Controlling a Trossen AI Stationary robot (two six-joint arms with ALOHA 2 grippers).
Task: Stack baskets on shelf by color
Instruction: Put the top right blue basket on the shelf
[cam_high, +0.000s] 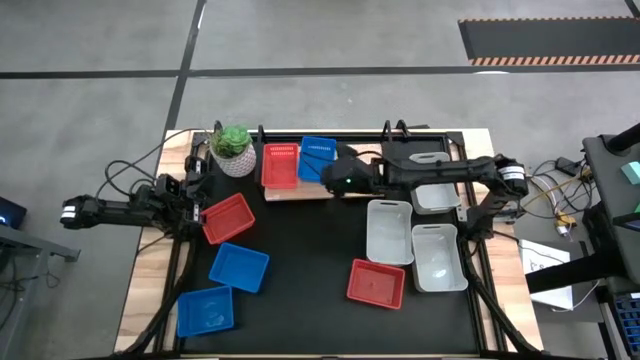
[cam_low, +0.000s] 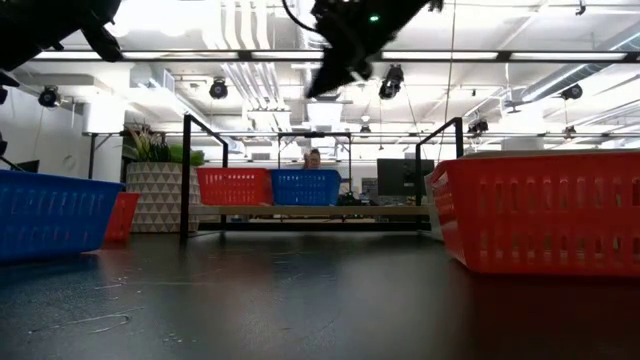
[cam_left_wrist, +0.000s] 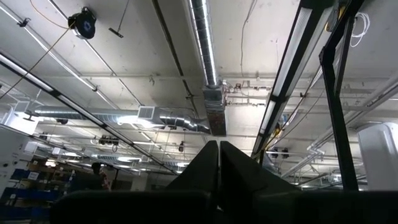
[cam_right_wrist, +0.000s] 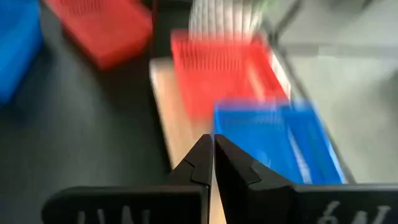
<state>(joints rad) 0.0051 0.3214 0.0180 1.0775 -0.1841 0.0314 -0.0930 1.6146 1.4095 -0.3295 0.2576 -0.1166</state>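
Observation:
A red basket (cam_high: 280, 165) and a blue basket (cam_high: 318, 158) stand side by side on the light-wood shelf (cam_high: 300, 192) at the table's far side; both also show in the low view, red (cam_low: 233, 186) and blue (cam_low: 305, 187). My right gripper (cam_high: 327, 178) is shut and empty, raised above the shelf's near edge beside the blue basket (cam_right_wrist: 280, 137). My left gripper (cam_high: 197, 202) is shut and empty at the table's left, raised and pointing up at the ceiling (cam_left_wrist: 217, 155), next to a loose red basket (cam_high: 228, 218).
Loose on the black table are two blue baskets (cam_high: 239, 267) (cam_high: 205, 310) at near left, a red one (cam_high: 377, 283) at near middle, and three whitish ones (cam_high: 390, 230) (cam_high: 438, 257) (cam_high: 435, 195) at right. A potted plant (cam_high: 233, 150) stands left of the shelf.

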